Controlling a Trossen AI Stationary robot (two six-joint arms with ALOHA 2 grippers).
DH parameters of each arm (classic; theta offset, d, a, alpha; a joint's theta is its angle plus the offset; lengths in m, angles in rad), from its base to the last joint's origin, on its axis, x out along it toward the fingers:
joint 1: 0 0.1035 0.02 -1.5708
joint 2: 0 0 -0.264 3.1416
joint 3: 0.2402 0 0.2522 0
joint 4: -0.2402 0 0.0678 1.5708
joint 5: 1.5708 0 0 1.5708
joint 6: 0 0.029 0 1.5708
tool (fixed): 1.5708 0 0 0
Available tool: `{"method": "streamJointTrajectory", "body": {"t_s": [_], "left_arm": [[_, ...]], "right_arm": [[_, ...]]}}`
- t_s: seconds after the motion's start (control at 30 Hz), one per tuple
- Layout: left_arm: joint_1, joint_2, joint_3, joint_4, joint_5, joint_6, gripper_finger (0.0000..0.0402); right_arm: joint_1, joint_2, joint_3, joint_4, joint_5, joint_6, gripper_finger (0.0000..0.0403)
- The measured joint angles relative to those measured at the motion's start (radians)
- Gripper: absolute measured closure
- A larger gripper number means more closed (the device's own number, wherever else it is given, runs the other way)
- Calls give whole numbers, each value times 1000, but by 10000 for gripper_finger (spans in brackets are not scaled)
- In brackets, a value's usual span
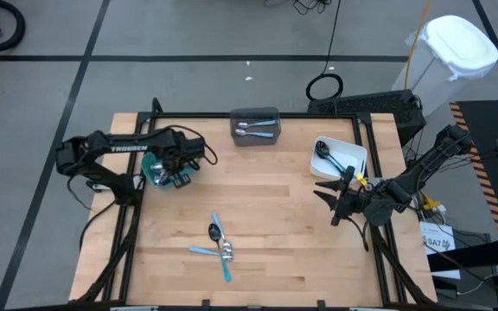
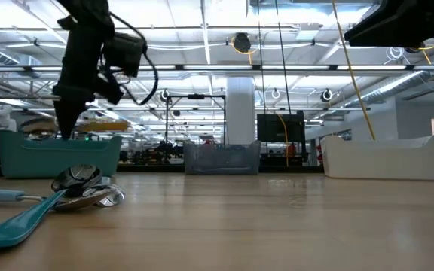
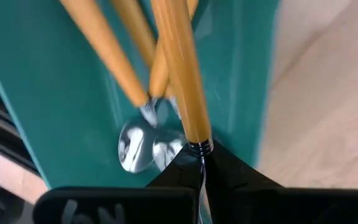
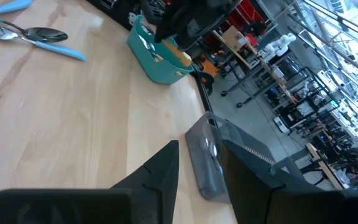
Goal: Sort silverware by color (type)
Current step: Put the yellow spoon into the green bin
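Two dark tools are over the wooden tabletop (image 1: 266, 225). The left tool (image 3: 201, 163) is pinched tight on one orange-handled piece of silverware (image 3: 180, 81), holding it by the metal neck. Its long handle points straight away from the fingers, over the teal plastic bin (image 3: 42, 106), where more orange-handled spoons (image 3: 138, 140) lie. The right tool (image 4: 199, 163) waits near the white bin (image 1: 340, 158), fingers partly apart, holding nothing. Blue-handled spoons (image 1: 217, 242) lie crossed on the tabletop's near side
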Motion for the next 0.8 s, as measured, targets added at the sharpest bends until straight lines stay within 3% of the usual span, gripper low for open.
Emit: {"method": "streamJointTrajectory", "body": {"t_s": [0.2, 0.63, 0.8], "left_arm": [[85, 0, -83, 11, 1, -43, 392], [149, 0, -92, 59, 1, -128, 391], [149, 0, -92, 58, 1, -147, 363]], "right_arm": [[0, 0, 0, -1, -29, 36, 289], [0, 0, 0, -1, -62, 61, 289], [0, 0, 0, -1, -72, 61, 289]]}}
